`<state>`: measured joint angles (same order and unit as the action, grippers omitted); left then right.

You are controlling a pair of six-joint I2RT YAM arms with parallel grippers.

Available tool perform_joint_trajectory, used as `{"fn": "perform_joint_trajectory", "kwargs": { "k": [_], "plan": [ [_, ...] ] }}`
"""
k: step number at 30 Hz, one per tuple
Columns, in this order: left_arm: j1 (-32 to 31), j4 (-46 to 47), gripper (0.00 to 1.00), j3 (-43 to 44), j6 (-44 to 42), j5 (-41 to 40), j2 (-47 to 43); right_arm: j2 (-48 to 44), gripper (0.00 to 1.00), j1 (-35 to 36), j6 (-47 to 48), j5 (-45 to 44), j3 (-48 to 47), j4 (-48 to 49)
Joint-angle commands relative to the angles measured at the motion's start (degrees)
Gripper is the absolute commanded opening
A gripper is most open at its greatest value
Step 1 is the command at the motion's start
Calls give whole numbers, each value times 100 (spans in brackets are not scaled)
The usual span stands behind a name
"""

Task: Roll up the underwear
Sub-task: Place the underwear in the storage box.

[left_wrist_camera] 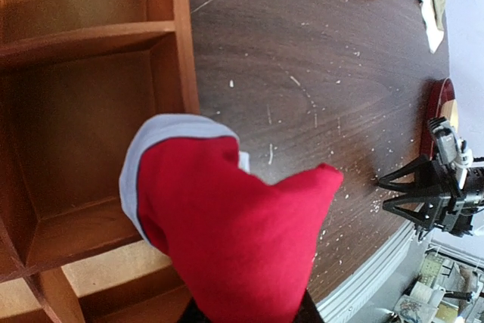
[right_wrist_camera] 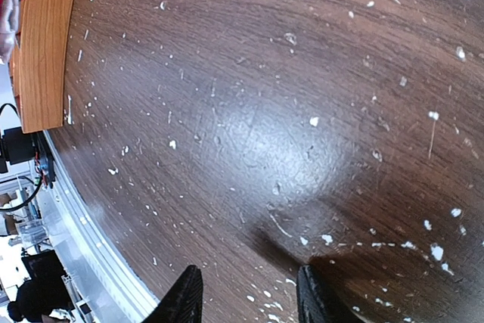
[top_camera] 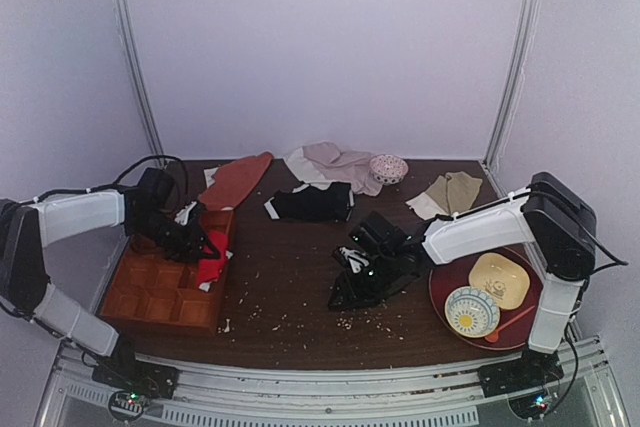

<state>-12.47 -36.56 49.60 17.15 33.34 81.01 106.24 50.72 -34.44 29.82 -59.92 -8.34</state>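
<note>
- The underwear (left_wrist_camera: 227,232) is recorded as bright red fabric, with a pale white-grey band along one edge
- It is bunched into a thick folded bundle, not laid flat; a rounded fold is formed on one side and a blunt corner on the other
- One end is clamped in the left gripper (top_camera: 192,242), and the rest projects free
- It is located over the right rim of the wooden compartment tray (top_camera: 150,297), partly above a compartment and partly above the table (top_camera: 300,277)

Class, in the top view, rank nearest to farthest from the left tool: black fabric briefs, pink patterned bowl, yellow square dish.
1. Black fabric briefs, centre back.
2. Pink patterned bowl, further back right.
3. Yellow square dish, far right.
</note>
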Motion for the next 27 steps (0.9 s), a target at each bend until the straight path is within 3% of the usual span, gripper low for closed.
{"fn": "perform_joint_trajectory", "kwargs": {
  "k": [1,27],
  "plan": [
    [34,-261,0,64,-27,-394,214,104,43,-65,62,56,98,7],
    [16,-1533,0,252,305,-2054,911,266,42,-289,204,293,38,56]
  ]
}}
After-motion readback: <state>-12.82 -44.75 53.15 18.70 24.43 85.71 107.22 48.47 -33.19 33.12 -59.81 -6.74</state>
